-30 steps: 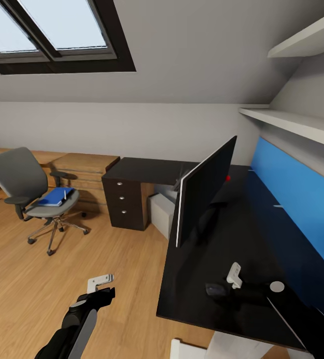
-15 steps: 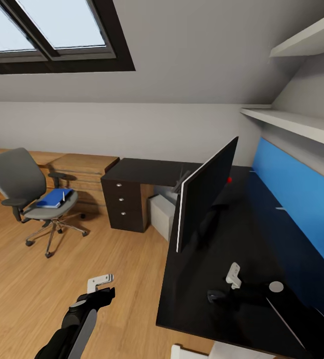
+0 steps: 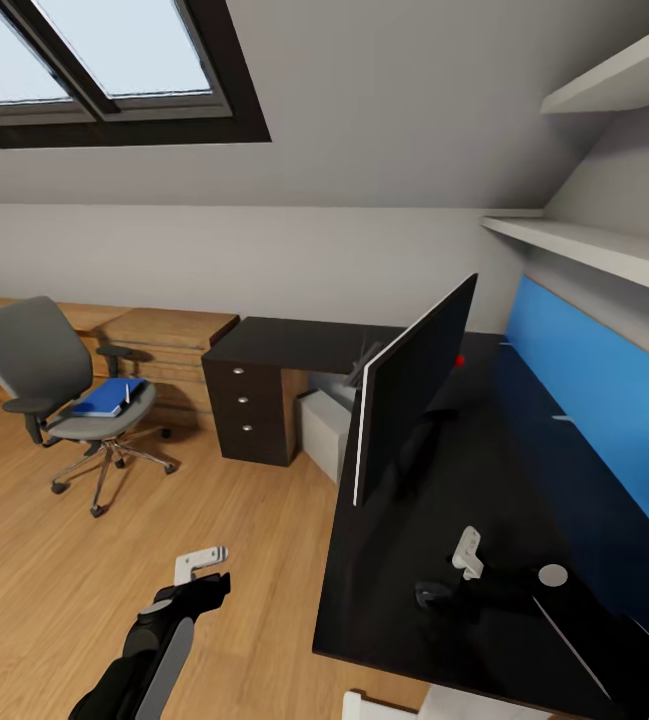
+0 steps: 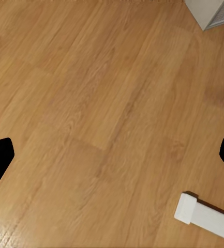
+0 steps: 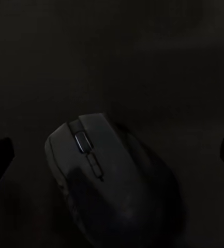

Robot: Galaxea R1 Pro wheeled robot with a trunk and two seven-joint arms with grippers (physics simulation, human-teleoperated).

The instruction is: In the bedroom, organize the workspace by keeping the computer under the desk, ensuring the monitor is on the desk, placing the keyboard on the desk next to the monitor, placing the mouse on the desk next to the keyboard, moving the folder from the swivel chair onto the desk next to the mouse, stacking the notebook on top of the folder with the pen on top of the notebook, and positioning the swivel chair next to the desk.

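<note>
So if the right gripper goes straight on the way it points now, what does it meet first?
Most likely the mouse: in the right wrist view it lies on the black desk top straight ahead of the open right gripper. How near it is I cannot judge.

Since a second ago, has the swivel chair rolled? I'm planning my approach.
No. The swivel chair sits at the same spot against the wooden chest behind it.

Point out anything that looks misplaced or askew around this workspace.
The monitor stands edge-on across the desk rather than facing along it. The folder lies on the swivel chair, far from the desk. The mouse sits on the desk, nothing odd.
</note>
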